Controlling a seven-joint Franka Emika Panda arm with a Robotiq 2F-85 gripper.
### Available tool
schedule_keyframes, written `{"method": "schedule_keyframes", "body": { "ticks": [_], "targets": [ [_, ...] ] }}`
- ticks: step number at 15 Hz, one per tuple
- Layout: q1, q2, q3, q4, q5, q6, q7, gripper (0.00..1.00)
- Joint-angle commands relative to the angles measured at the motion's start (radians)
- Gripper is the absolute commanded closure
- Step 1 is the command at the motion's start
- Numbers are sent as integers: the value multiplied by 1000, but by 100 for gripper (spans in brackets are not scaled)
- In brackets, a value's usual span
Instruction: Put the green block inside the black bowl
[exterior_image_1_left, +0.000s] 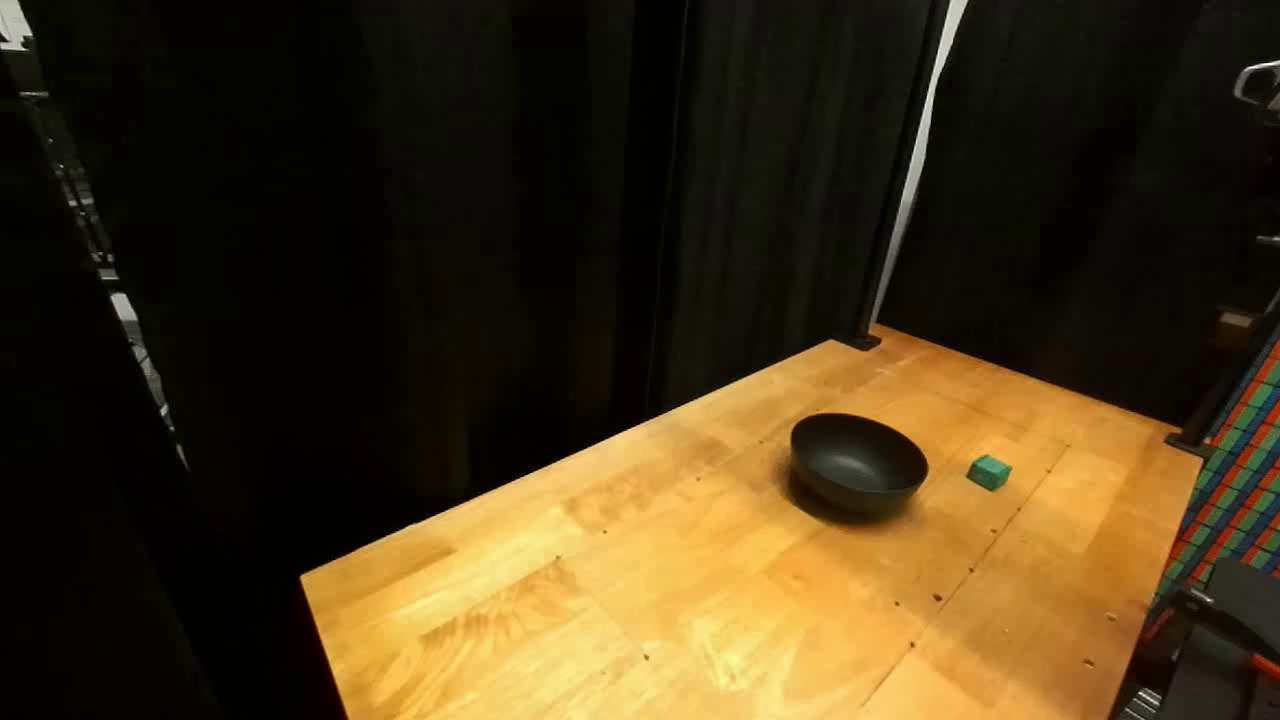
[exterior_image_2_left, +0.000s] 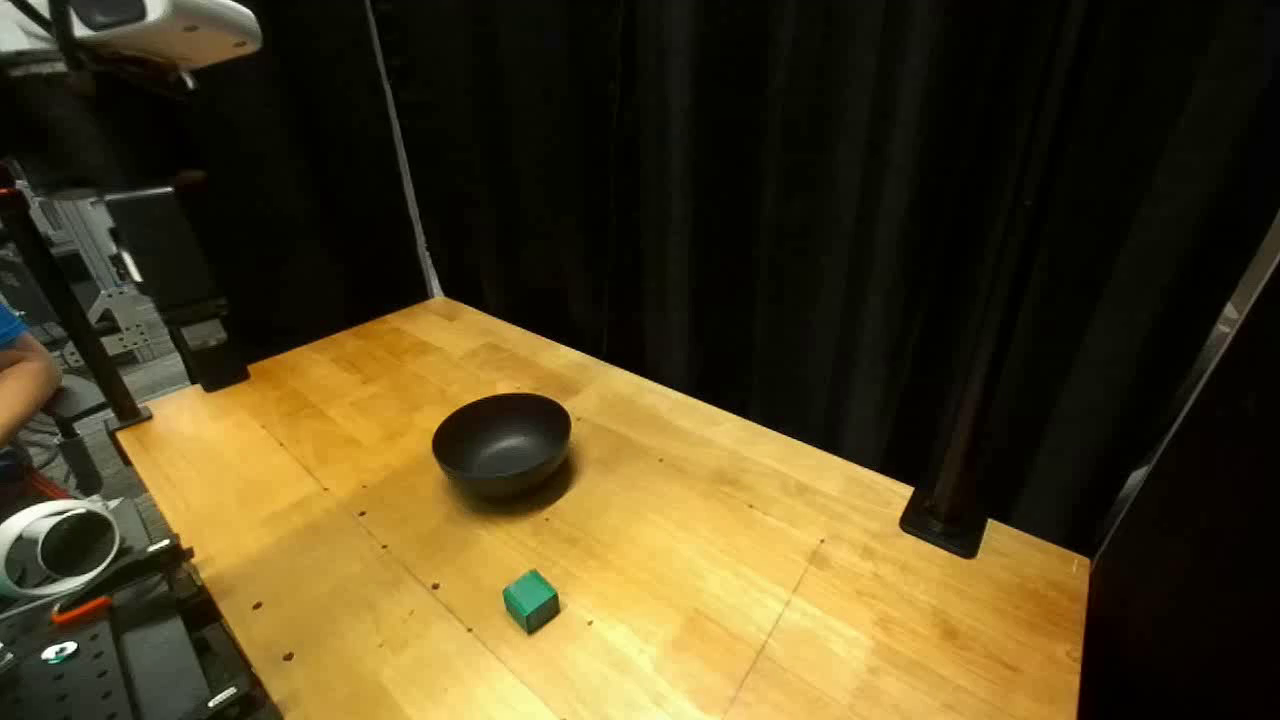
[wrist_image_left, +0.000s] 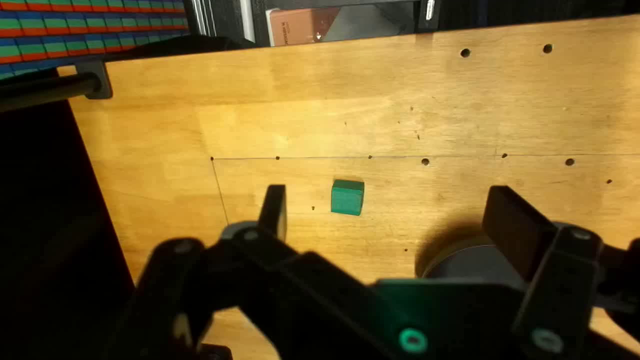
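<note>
Clerk: Entry one, far left of the wrist view?

Keeper: Left finger (wrist_image_left: 271, 210) of the gripper (wrist_image_left: 387, 205). Dark, one of a pair, spread wide from its mate. Nothing clamped.

Clerk: Entry two?

Keeper: Green block (wrist_image_left: 346, 197), quantity one. Shows in the gap, nearer the left finger, but lower down: it rests on the wooden table (wrist_image_left: 150, 125), apart from both fingers. Small, flat-faced, square-edged.

Clerk: Handling notes?

Keeper: Estimate only: light, stiff, hard to harm. Material cannot be told. A skewed pinch might twist it loose. Take hold by the two upright sides facing the fingers, across the middle, well down, with even, modest pressure.

Clerk: Entry three?

Keeper: Black bowl (wrist_image_left: 470, 262), quantity one. Shows behind the right finger (wrist_image_left: 515, 232), which hides part of it; seen whole in both exterior views, upright, near the block and not touching it. Probably rigid and smooth, liable to slide if knocked.

Clerk: Entry four, far right?

Keeper: The right finger itself. Dark, standing well off its mate. Caution: from the wrist it overlaps the bowl, so lowered this wide it may catch the rim. I would narrow the gap first, with the block midway between fingers, then release over the bowl's middle.
</note>
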Motion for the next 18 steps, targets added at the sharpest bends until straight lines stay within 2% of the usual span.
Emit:
{"method": "schedule_keyframes", "body": {
  "ticks": [1, 7, 14, 18],
  "targets": [
    [12, 1, -11, 3, -8, -5, 7, 0],
    [9, 27, -3, 10, -14, 9, 21, 0],
    [-11, 430, -1, 133, 6, 288, 181, 0],
    [-22, 676, -17, 217, 0, 408, 243, 0]
  ]
}}
